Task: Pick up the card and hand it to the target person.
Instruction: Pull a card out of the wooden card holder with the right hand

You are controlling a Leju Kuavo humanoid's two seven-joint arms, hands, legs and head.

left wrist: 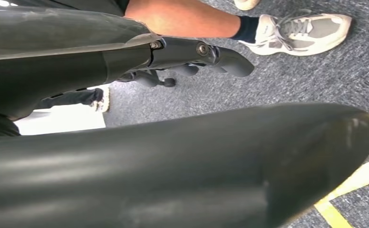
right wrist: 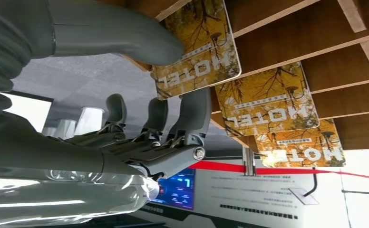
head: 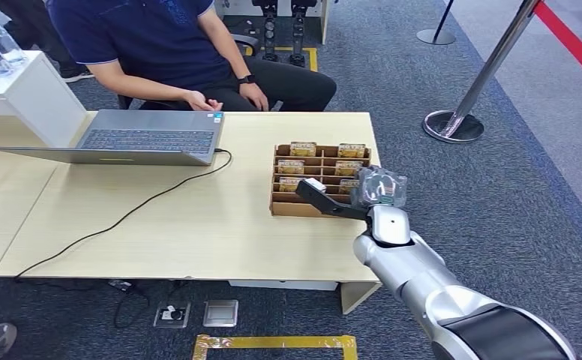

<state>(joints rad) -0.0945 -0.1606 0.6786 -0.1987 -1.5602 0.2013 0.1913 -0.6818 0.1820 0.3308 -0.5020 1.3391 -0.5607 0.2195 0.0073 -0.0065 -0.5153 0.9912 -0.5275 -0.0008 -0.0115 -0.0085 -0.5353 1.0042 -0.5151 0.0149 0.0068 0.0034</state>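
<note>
From the head view, you are looking down on a pale wooden table (head: 198, 217) with a brown slotted card rack (head: 284, 199) sitting near its right end. Several yellow cards are standing in the rack's compartments. An open laptop (head: 149, 139) is lying at the far left of the table, and its black cable (head: 123, 217) is trailing across the top and off the near edge. A person in a dark blue shirt (head: 153, 37) is sitting just behind the table, hands resting on the lap. A chrome stanchion (head: 468, 90) is standing on the carpet to the right, well apart from the table. Your right hand (head: 325, 196) is reaching over the rack's near right part, its dark fingers pointing left across the slots (nothing is standing between it and the rack).

In the left wrist view, your left hand (left wrist: 192, 59) is hanging beside dark body panels; it is open, its fingers extended. A person's leg and a grey and white sneaker (left wrist: 301, 28) are showing on the grey carpet.

In the right wrist view, the thumb (right wrist: 121, 40) is pressing one face of the nearest card (right wrist: 197, 47) and a dark finger (right wrist: 194, 111) is backing the other face, so the hand is pinching that card at its short edge. The card is sitting in the rack's wooden slots, its long axis running away from the fingers into the rack, its "HOTEL" lettering reading upside down here. Two more such cards (right wrist: 268, 102) are lying in the neighbouring slots beyond it.
</note>
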